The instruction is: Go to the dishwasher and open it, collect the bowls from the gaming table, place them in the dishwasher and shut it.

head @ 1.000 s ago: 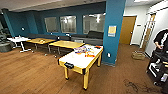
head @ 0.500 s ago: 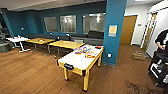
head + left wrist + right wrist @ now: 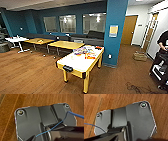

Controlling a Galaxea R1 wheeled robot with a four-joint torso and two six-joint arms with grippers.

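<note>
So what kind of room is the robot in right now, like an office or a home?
Probably an office lounge or break area. There's a gaming table with a white top and yellow edge, plain yellow-topped tables in a row, a long dark sofa under interior windows, and a wood floor.

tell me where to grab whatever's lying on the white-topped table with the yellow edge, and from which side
Judging from the head view, the things lie at the far end of the gaming table, close to the blue pillar. They are too blurred to pick a rim or edge. Come from the long left side over open wood floor, reaching down from above.
</note>
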